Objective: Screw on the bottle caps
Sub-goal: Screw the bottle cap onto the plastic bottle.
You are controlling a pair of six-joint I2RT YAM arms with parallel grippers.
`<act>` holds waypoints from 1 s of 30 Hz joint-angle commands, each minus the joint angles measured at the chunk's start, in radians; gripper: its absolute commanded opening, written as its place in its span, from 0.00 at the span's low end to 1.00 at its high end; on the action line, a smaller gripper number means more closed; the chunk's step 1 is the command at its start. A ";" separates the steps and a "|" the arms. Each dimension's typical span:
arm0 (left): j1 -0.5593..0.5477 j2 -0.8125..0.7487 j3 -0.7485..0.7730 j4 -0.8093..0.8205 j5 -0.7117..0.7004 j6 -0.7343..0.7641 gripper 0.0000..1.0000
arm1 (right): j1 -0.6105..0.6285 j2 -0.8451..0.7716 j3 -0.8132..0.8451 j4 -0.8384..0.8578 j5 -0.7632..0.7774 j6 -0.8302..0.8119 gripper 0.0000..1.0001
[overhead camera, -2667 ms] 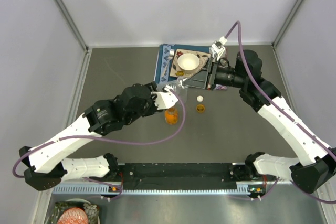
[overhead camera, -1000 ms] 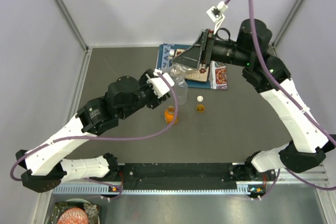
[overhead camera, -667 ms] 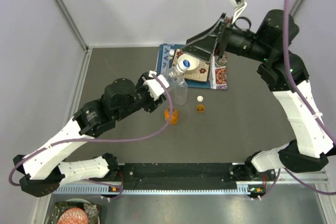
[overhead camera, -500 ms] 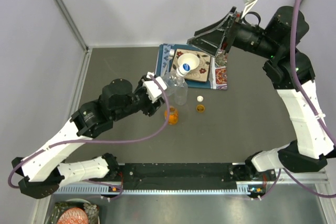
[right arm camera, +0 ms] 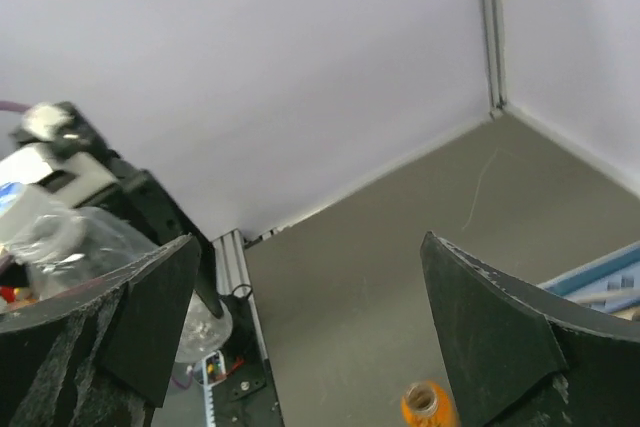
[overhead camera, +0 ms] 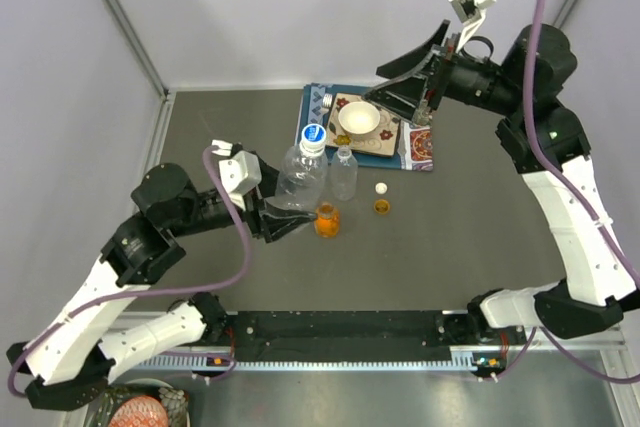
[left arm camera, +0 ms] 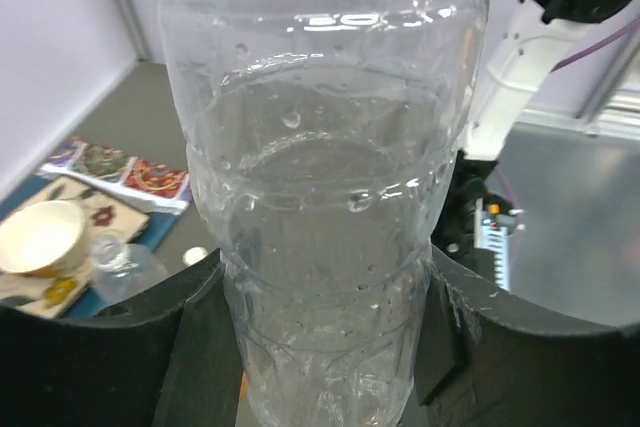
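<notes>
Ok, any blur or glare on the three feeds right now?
Top external: sharp, evenly lit. Left wrist: the held clear bottle fills the frame, with droplets and glints warping what's behind. Right wrist: dark claw fingers soft-edged, orange bottle small but readable.

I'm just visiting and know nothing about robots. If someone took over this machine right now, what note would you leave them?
Left claw: shut on the tilted clear bottle, which has a blue-and-white cap on its neck; tightness unclear.
Right claw: open, empty, raised.
On the table: second clear bottle and orange bottle, both uncapped; white cap and orange cap lie loose beside them.
Left to do: cap those two bottles.
</notes>
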 commanded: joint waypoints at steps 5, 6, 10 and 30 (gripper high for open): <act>0.089 0.011 -0.249 0.502 0.454 -0.340 0.27 | -0.046 -0.089 -0.103 0.491 -0.302 0.086 0.99; 0.091 0.023 -0.257 0.555 0.465 -0.349 0.27 | -0.051 -0.087 -0.124 0.572 -0.366 0.131 0.99; 0.096 0.063 -0.315 0.704 0.500 -0.401 0.26 | -0.054 0.005 -0.177 0.994 -0.484 0.469 0.99; 0.109 0.097 -0.345 0.769 0.496 -0.332 0.23 | 0.144 0.160 -0.091 1.207 -0.633 0.595 0.93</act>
